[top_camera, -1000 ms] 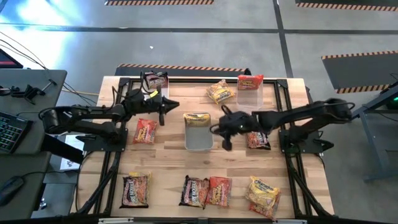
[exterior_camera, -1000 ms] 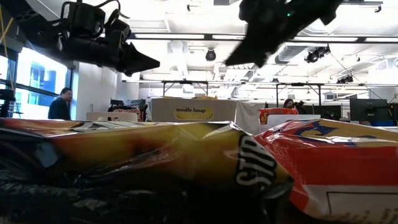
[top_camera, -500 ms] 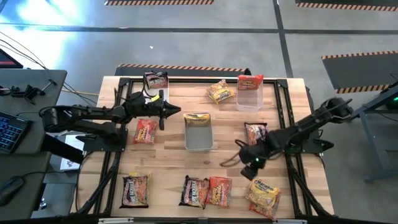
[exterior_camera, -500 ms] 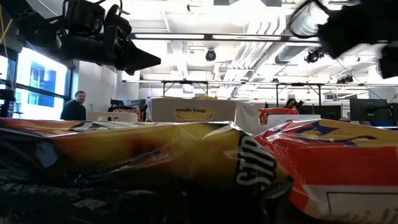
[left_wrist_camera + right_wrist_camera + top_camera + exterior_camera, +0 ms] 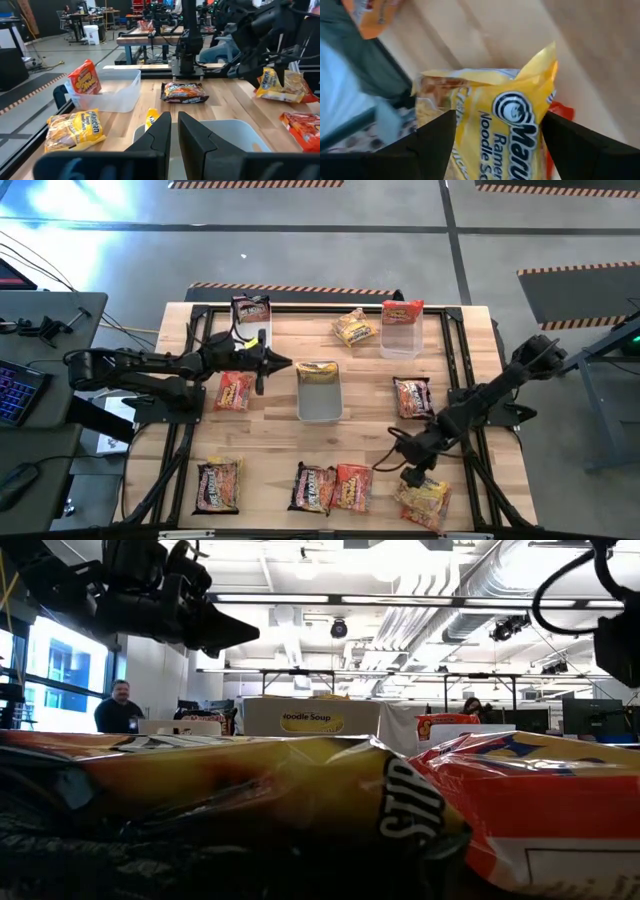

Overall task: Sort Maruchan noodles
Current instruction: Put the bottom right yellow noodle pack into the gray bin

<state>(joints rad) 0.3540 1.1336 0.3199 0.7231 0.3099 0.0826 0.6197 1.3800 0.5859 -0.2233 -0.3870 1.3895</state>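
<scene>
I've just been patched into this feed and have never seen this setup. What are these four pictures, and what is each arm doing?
Two dark robot arms work at a wooden table, sorting ramen packets into clear bins.

The overhead picture shows everything. The low one sits at table height, mostly blocked by packets close to the lens. The other two come from cameras on each arm's wrist.

The left tool is shut and empty, hovering beside the middle bin, which holds a yellow packet. The right tool is open over the yellow packets at the front right corner, holding nothing. More packets, red and dark, lie scattered around.
</scene>
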